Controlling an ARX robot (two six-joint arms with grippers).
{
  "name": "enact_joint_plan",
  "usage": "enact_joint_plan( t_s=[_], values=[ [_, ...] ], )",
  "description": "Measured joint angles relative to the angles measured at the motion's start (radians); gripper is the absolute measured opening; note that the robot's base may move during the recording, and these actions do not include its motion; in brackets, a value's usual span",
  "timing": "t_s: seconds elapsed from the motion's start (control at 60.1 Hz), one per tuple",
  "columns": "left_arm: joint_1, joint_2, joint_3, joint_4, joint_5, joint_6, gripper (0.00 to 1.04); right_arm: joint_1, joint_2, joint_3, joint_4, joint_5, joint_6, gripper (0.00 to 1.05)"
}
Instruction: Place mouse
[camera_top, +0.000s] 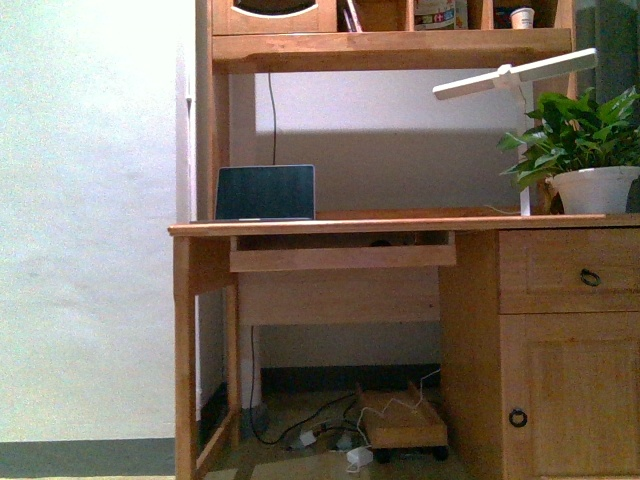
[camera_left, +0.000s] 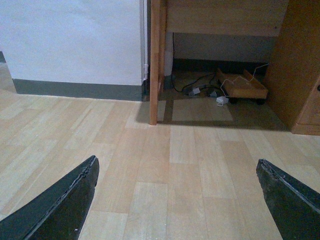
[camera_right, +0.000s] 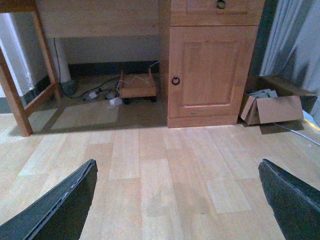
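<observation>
Front view: wooden desk (camera_top: 400, 226) with a hutch shelf (camera_top: 390, 48) above it. An open laptop (camera_top: 265, 192) stands at the left end of the top. A white desk lamp (camera_top: 515, 75) and a potted green plant (camera_top: 580, 135) in a white pot (camera_top: 596, 189) stand at the right end. A pull-out tray (camera_top: 342, 253) hangs under the top, and a small dark low shape (camera_top: 383, 241) lies in the gap above it. It is too small to tell whether this is the mouse, which cannot be made out for certain in any view. Drawer (camera_top: 570, 270) and cabinet door (camera_top: 570, 395) at the right. A low wheeled wooden board (camera_top: 402, 425) and loose cables (camera_top: 320, 432) lie on the floor beneath. Neither arm shows here. Left wrist view: left gripper (camera_left: 176, 162) over pale plank floor (camera_left: 190, 165), its dark fingers (camera_left: 70, 205) spread wide with nothing between them. A desk leg (camera_left: 155, 65), the white wall (camera_left: 75, 40) and the same board and cables lie ahead. Right wrist view: right gripper (camera_right: 177, 162) over the floor, its fingers (camera_right: 67, 205) likewise wide apart and holding nothing. The cabinet door with its ring pull lies ahead, and an open cardboard box (camera_right: 272, 107) sits on the floor beside the cabinet, near a grey curtain (camera_right: 292, 40).
</observation>
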Motion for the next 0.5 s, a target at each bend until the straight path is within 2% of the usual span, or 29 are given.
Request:
enact_joint_plan(
  t_s=[0.499],
  values=[
    [0.000, 0.000, 0.000, 0.000, 0.000, 0.000, 0.97, 0.000, 0.000, 0.000, 0.000, 0.000, 0.000, 0.97]
  ],
)
